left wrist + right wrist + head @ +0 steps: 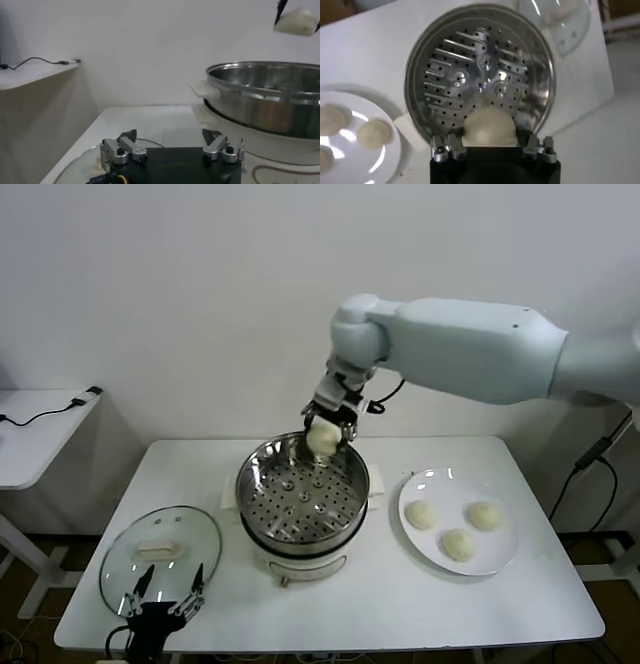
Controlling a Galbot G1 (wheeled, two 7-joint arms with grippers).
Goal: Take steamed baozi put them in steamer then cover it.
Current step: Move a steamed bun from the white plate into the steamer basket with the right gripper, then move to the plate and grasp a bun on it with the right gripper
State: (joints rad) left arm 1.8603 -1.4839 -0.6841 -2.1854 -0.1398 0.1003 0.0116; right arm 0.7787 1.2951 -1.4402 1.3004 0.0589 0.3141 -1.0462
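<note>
Presently, right gripper (326, 427): pinching one baozi (322, 439) between its fingers, held in the air above the far rim of the steamer; in the right wrist view the bun (489, 128) sits between the two finger pads with the perforated floor beyond it.
Steamer (257, 481): shiny steel basket on a cream-white base at the middle of the white table (400, 594); nothing lies on its perforated bottom.
Remaining baozi: three on the white plate (500, 556) to the right of the steamer, one nearest the steamer (421, 515), one farther right (485, 515), one nearer the front edge (458, 545), each apart from the others.
Cover (119, 551): glass lid lying flat on the table at the near left, handle up, beside the steamer and not on it.
Left gripper (166, 594): fingers spread wide, hovering low at the near edge of the cover, gripping nothing.
Side table (30, 434): white, at the far left, with a black cable (40, 413) lying on it.
</note>
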